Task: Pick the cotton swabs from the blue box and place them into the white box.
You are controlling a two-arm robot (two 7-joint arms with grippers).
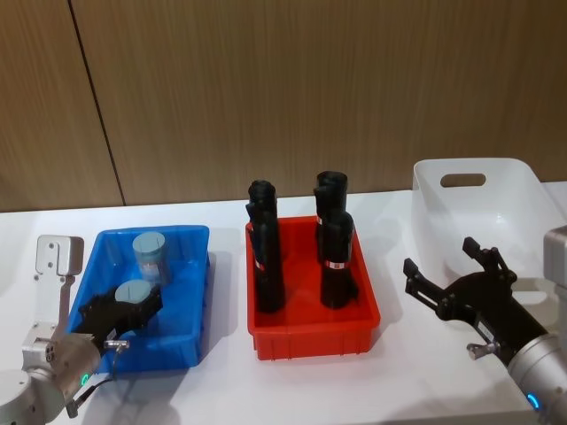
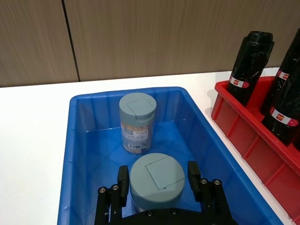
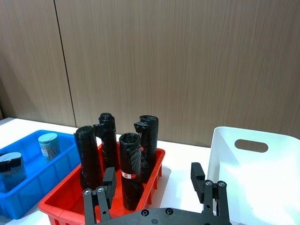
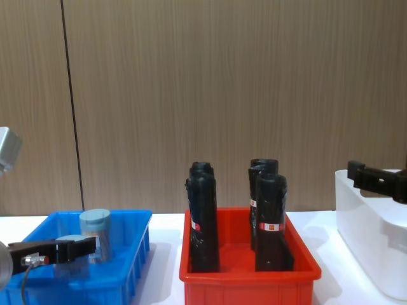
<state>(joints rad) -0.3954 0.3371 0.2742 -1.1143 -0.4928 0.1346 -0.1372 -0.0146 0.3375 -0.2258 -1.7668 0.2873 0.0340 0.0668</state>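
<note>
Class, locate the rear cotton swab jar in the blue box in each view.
Head view: rear jar, lower left.
Left wrist view: centre.
Right wrist view: left side, below middle.
Chest view: lower left.
Shared landmark: the red bin, beside the blue box.

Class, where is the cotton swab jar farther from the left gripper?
The far jar stands at the blue box's far end, left in the head view, behind the near jar at the left gripper.

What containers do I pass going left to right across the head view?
Shallow bright blue plastic bin → red plastic bin holding black wrapped rolls → tall white plastic tub.
</note>
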